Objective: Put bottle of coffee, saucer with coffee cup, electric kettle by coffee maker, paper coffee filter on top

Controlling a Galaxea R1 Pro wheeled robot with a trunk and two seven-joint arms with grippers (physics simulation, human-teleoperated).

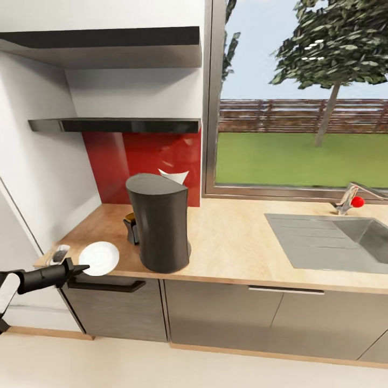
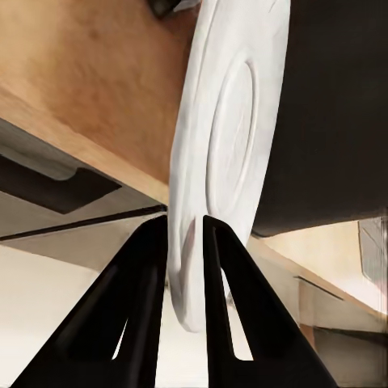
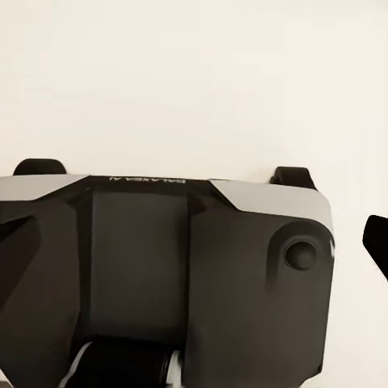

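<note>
While base lettering (image 3: 148,181) blurs, left pincer (image 2: 184,242) nips saucer (image 2: 218,145).

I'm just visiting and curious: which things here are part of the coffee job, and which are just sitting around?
Part of the job:
- coffee maker
- paper filter on top of it
- coffee bottle behind it
- saucer, pinched at its rim in the left gripper
- countertop

Just there:
- sink
- tap
- shelves
- window
</note>
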